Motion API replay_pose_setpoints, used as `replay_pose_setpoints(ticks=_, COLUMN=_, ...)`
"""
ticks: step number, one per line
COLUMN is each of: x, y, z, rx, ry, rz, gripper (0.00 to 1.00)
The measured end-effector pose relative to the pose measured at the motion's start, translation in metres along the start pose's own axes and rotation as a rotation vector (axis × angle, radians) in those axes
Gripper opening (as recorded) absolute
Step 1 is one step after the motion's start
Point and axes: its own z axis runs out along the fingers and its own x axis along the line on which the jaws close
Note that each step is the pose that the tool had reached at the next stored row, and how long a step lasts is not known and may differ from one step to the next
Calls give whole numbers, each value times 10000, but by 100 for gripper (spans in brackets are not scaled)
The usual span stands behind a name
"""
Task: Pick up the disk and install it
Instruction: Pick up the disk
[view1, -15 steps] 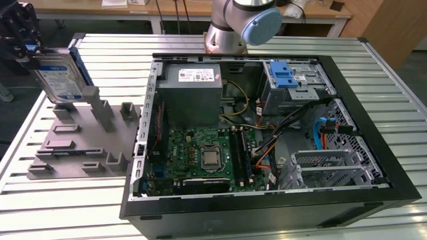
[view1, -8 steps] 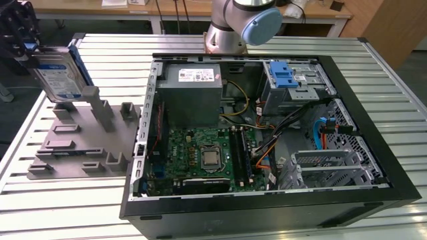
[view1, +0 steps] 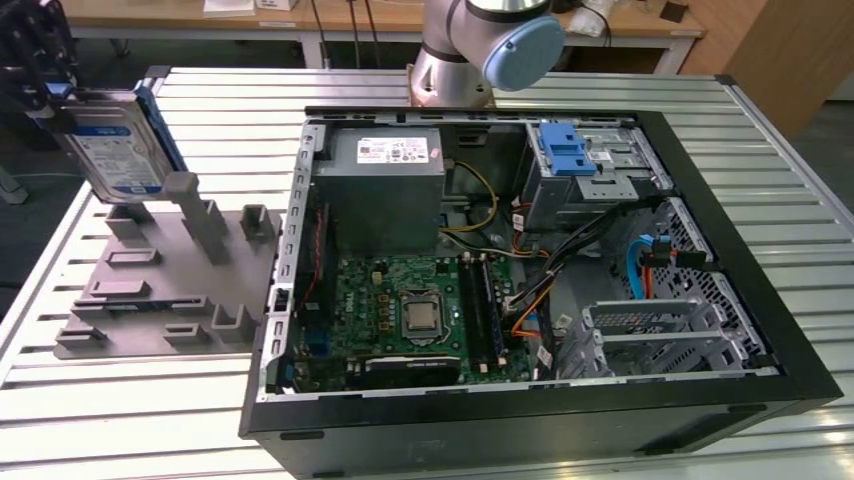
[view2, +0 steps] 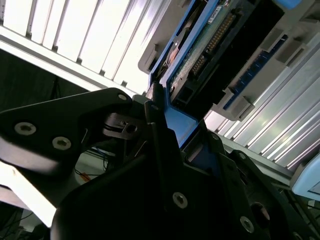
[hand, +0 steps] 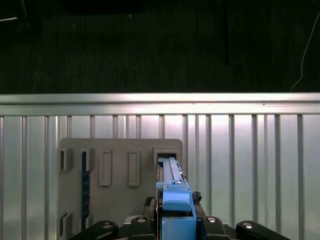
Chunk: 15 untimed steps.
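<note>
The disk (view1: 118, 145), silver-grey with a blue-and-white label and blue rails, stands on edge at the exterior view's left, at the top of the grey holder block (view1: 160, 280). My gripper (view1: 56, 105) comes in from the left edge and is shut on the disk's upper end. In the first wrist view the disk's blue rail (hand: 172, 192) runs from my gripper (hand: 175, 222) down toward a slot in the holder (hand: 120, 170). The second wrist view shows the disk's circuit-board side (view2: 210, 45) clamped between the black fingers (view2: 155, 130). Whether its lower end still sits in the slot I cannot tell.
An open black computer case (view1: 747, 330) lies on the slatted metal table (view1: 134, 420), with a motherboard (view1: 414, 315), a grey power-supply box (view1: 387, 180) and a silver drive cage with a blue latch (view1: 577, 160) inside. The arm's base (view1: 467, 50) stands behind the case.
</note>
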Motion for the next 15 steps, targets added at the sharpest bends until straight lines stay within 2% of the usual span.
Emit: replay_pose_setpoints(ticks=15, x=0, y=0, z=-58, rx=-1, ry=0, rz=0, gripper=36)
